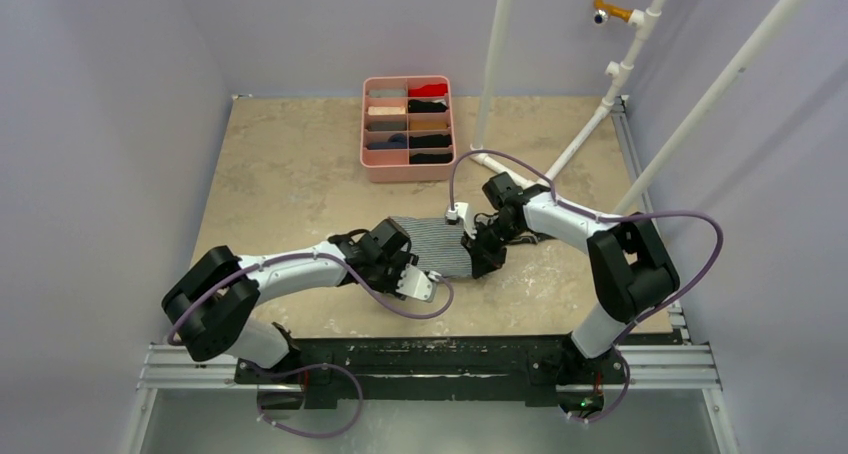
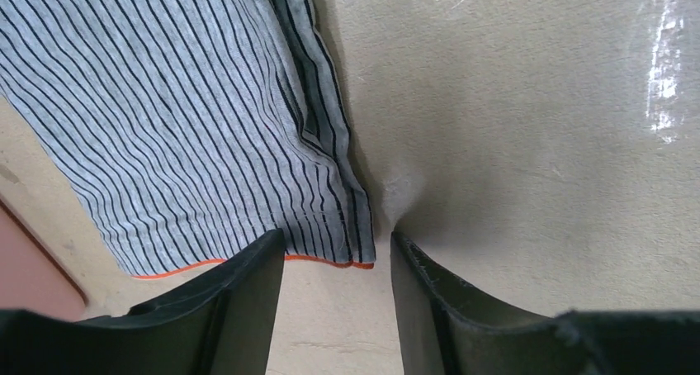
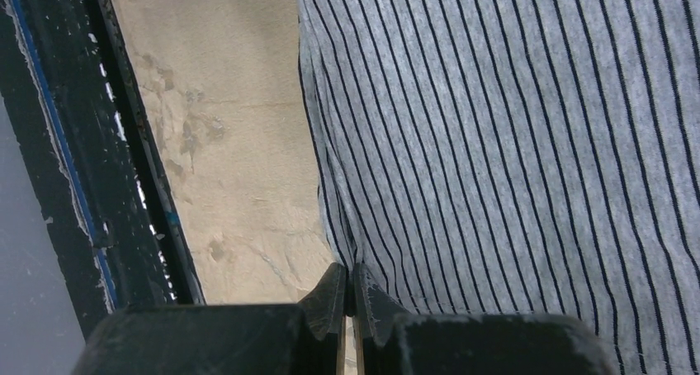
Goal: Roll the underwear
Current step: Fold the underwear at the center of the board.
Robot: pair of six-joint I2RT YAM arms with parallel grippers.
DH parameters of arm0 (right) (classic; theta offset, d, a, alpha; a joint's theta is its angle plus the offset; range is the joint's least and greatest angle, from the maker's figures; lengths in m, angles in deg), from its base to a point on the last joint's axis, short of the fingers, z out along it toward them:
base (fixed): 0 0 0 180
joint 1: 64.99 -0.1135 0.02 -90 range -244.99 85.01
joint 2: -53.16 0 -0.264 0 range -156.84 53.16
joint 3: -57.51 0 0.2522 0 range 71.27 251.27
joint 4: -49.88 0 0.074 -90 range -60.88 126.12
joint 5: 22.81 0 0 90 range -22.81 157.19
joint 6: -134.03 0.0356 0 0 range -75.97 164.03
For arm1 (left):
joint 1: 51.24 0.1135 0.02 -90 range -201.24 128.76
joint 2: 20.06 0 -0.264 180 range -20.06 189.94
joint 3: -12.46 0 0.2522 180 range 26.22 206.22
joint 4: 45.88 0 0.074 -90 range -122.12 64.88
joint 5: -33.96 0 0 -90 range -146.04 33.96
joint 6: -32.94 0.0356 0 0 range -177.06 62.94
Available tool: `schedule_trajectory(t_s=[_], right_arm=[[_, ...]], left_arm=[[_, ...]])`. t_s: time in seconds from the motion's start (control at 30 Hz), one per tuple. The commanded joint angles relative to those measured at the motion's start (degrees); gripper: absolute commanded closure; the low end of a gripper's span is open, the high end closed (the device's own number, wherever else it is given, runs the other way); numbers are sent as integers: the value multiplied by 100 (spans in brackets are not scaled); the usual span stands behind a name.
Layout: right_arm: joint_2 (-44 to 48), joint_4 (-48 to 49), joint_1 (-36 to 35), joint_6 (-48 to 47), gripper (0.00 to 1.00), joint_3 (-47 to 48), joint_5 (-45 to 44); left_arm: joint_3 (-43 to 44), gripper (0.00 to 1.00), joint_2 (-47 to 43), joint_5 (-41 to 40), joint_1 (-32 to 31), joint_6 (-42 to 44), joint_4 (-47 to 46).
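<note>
One grey striped underwear (image 1: 437,242) lies spread flat on the tan table (image 1: 280,164), mid-table, between the two grippers. No roll is begun.

At its corner, the left gripper (image 2: 338,251) sits low with jaws apart. One finger is at the cloth where the orange-red hem (image 2: 206,263) ends, the other over bare table. Judgement: it is set to take or pin that corner.

At the opposite side edge, the right gripper (image 3: 351,280) has its fingers pressed together against the cloth's border. Whether any fold is caught between them cannot be told. Judgement: both sides are attended so that the cloth rolls evenly and does not skew.

The plain black garment cannot be singled out.

Surroundings:
- The pink divided tray (image 1: 365,124) stands toward the far edge, well apart from the garment. Its compartments hold small bundles in black, red, grey and tan.
- White pipes (image 1: 495,64) rise at the far right.
- The black rail (image 1: 430,359) runs along the near edge.

Nothing lies on the cloth. The likely obstruction is the arms themselves, close on both sides. The purple cable (image 1: 400,309) also loops just beside the garment's near edge.
</note>
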Motion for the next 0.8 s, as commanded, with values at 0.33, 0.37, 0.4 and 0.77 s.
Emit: schedule_trajectory(t_s=[0.33, 0.37, 0.4, 0.77], right_arm=[[91, -381, 36, -264, 100, 213, 161], [108, -406, 31, -273, 100, 218, 138], [118, -452, 35, -286, 100, 237, 144], [220, -1224, 24, -635, 100, 515, 329]], left_arm=[[-169, 96, -102, -403, -209, -450, -215], [-174, 98, -140, -401, -244, -546, -188], [-181, 100, -192, -396, -279, -627, -152], [-203, 100, -834, 313, -380, -1541, 549]])
